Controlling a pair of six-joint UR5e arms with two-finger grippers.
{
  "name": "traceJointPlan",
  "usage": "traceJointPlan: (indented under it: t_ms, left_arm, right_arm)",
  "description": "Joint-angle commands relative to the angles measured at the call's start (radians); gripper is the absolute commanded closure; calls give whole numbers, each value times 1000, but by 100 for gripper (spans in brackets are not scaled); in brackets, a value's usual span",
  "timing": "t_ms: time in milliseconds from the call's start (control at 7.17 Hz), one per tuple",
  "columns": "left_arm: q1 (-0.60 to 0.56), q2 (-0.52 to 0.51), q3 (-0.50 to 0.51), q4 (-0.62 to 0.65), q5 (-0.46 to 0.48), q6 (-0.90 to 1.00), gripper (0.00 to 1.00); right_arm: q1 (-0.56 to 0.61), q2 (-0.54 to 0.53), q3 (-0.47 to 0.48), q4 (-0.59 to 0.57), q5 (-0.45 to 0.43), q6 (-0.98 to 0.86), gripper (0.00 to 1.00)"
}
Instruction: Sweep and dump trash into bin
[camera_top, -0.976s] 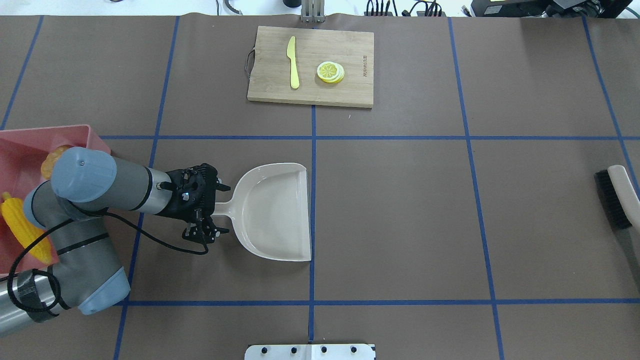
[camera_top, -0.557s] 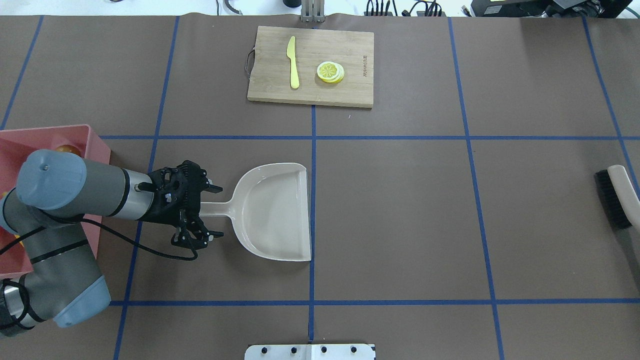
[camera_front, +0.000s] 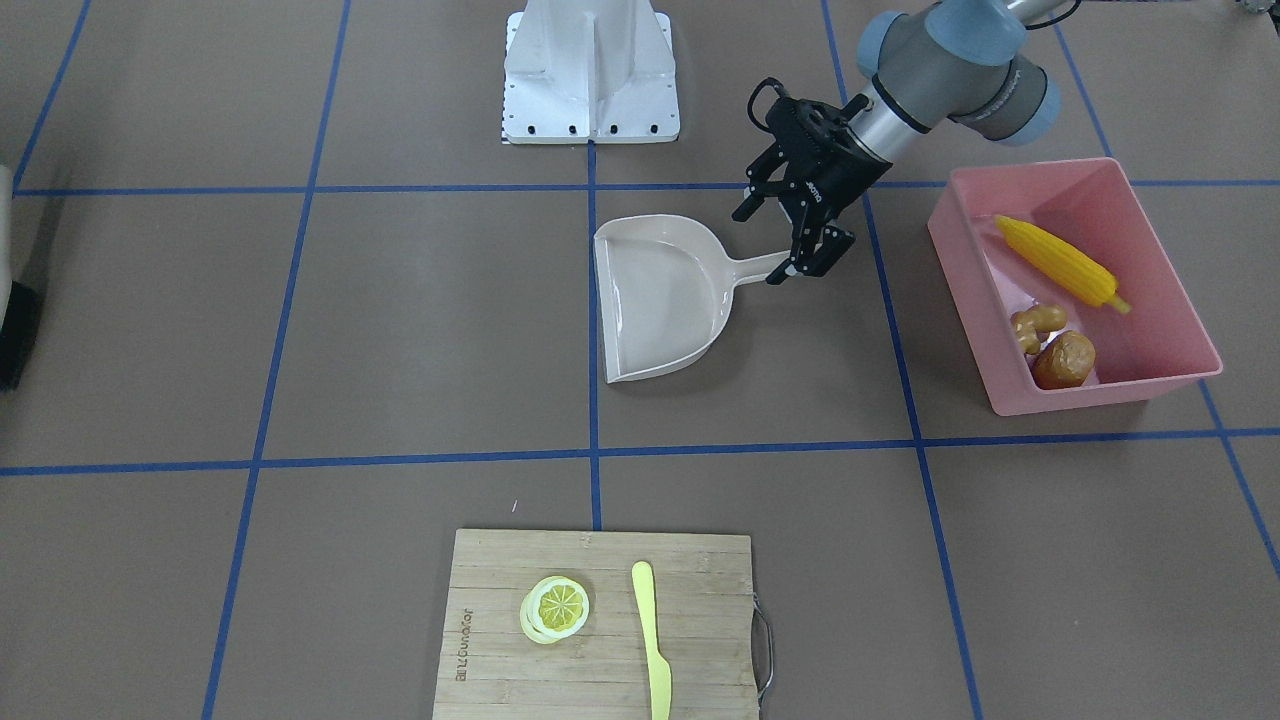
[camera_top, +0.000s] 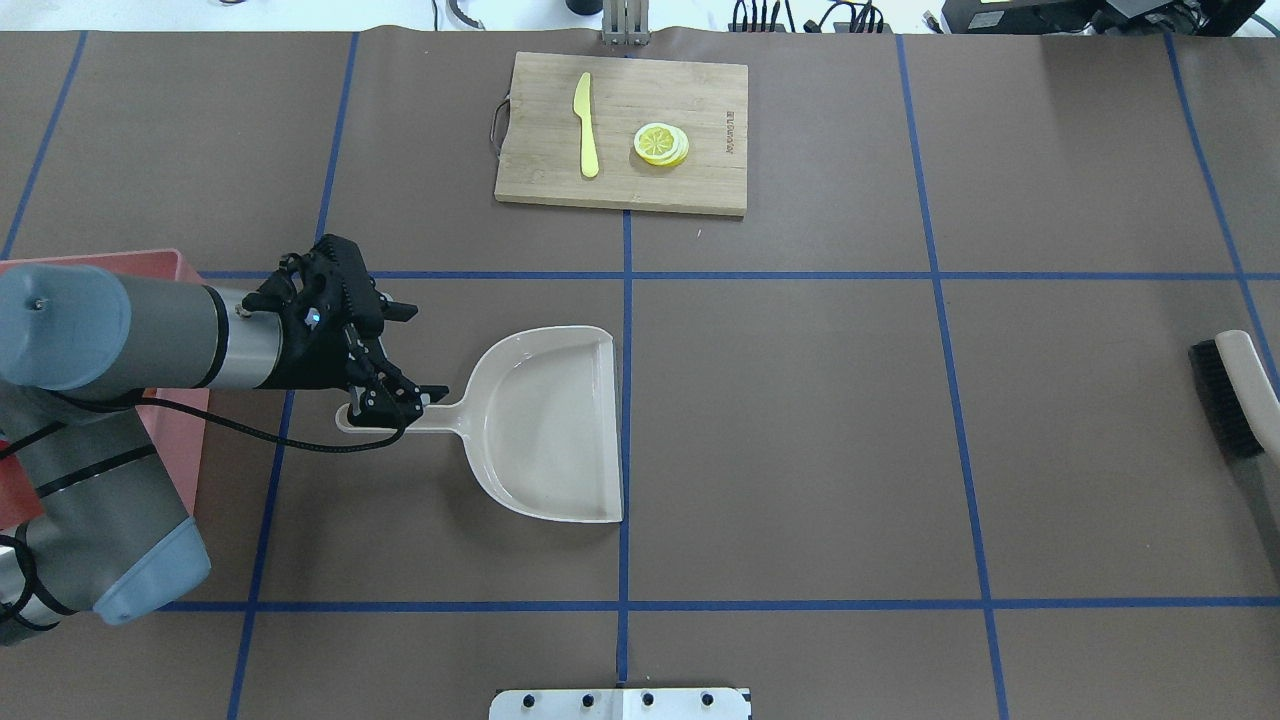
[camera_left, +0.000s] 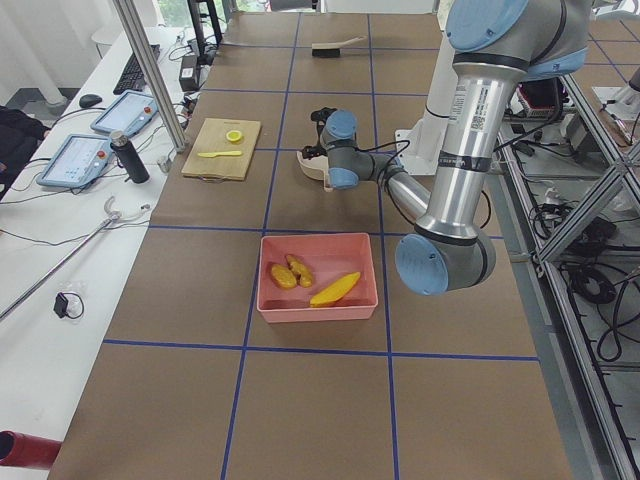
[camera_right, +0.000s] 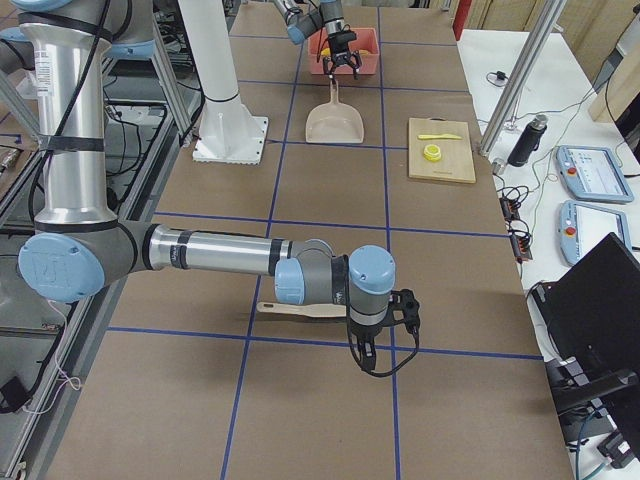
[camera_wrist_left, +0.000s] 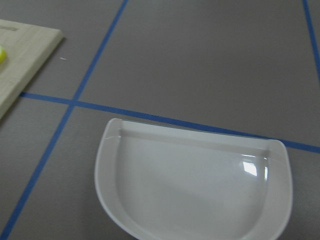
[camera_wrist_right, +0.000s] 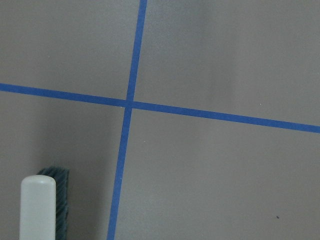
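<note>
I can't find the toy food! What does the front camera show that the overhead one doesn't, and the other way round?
Only the front view: the corn, ginger and potato lying in the bin. Overhead, the arm hides them. Only overhead: the brush in plain sight; the front view has just a sliver at its edge. Both: the dustpan, the open left pincer by its handle, the board with knife and lemon.
</note>
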Motion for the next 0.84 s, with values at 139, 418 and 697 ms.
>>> traceJointPlan:
  t_ms: [139, 418, 697]
  left_arm:
    - [-120, -6, 11, 3, 49, -138, 1]
    - [-272, 66, 12, 64, -59, -166, 1]
    - [-483, 146, 58, 77, -281, -236, 1]
  right_arm:
    - [0, -2, -6, 0, -1, 0, 0]
    - [0, 0, -9, -2, 5, 1, 0]
    - [1, 14, 0, -17, 57, 4, 0]
